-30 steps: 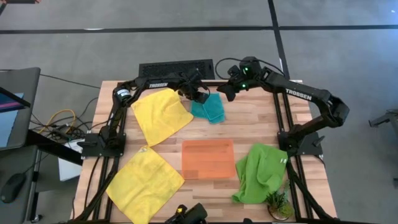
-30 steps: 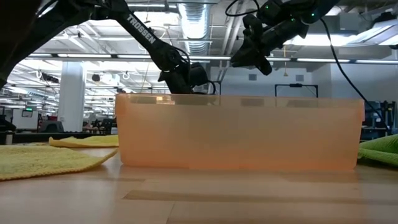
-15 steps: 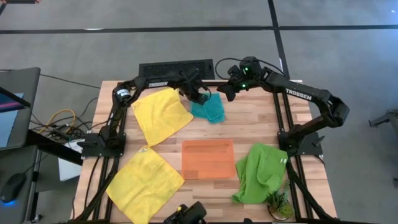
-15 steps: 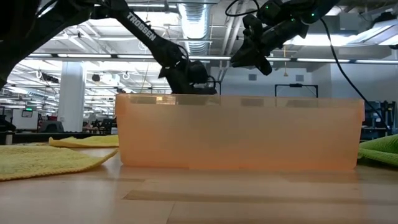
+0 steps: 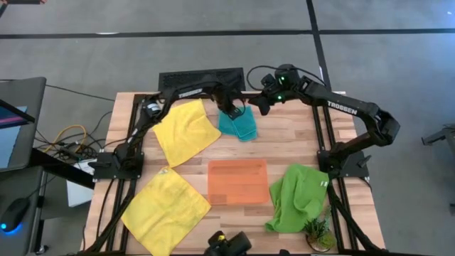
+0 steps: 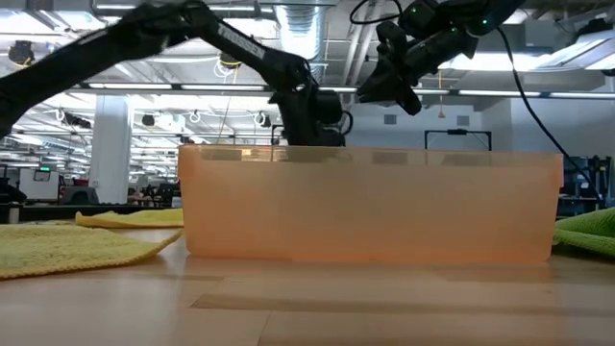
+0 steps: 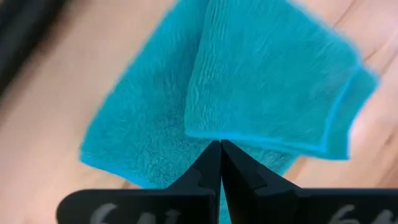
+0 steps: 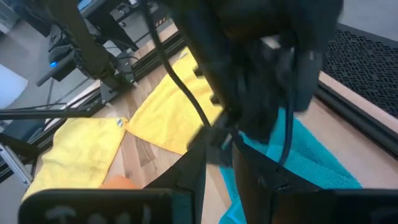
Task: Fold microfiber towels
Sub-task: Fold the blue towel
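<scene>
The teal towel (image 5: 242, 126) lies folded at the far middle of the table, an upper layer over a lower one (image 7: 261, 74). My left gripper (image 5: 232, 111) is shut just over its far left part, fingertips (image 7: 221, 149) at the edge of the upper layer. My right gripper (image 5: 259, 104) hangs open and empty, raised to the right of the towel (image 6: 389, 82). Two yellow towels (image 5: 185, 131) (image 5: 165, 210) lie spread flat on the left. The lime green towel (image 5: 298, 195) lies crumpled at the near right. My left gripper's shut fingertips stand at the edge of the teal towel's upper folded layer (image 7: 249, 140), coming from above. I cannot tell whether they touch the cloth. No cloth shows between the fingers.
An orange bin (image 5: 237, 180) lies in the near middle and blocks the low view (image 6: 370, 202). A small potted plant (image 5: 318, 231) stands at the near right corner. A black mat (image 5: 201, 77) lies beyond the far edge. Arm frames stand at both sides.
My left gripper has shut and risen a little over the teal towel's far left part. My right gripper has kept still, and the towels have not moved.
</scene>
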Tool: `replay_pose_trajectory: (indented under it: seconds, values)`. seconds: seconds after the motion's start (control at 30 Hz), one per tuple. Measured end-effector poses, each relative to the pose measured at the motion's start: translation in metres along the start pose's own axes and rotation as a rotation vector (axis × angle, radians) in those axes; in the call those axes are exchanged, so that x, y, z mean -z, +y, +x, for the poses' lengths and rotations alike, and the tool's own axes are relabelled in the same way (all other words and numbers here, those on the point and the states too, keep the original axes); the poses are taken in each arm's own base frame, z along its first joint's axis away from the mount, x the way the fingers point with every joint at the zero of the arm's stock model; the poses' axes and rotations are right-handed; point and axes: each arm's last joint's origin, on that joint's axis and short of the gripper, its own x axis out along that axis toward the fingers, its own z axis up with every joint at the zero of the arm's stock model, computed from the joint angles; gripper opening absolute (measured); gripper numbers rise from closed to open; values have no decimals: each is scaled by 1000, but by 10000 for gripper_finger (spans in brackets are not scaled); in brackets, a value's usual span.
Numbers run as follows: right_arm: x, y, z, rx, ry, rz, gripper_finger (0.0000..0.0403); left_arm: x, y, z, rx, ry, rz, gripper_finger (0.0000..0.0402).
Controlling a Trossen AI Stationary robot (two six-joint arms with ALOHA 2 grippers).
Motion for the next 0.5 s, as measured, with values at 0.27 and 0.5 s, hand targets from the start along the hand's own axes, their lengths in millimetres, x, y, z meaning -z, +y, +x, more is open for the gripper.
replay_pose_trajectory:
  seconds: [0.27,0.5]
  values:
    - [0,0,-1,-2,4,2,103,-17,-5,-6,32,-23,19,0]
    - [0,0,-1,-2,4,2,103,-20,-5,-14,-17,-50,-10,14]
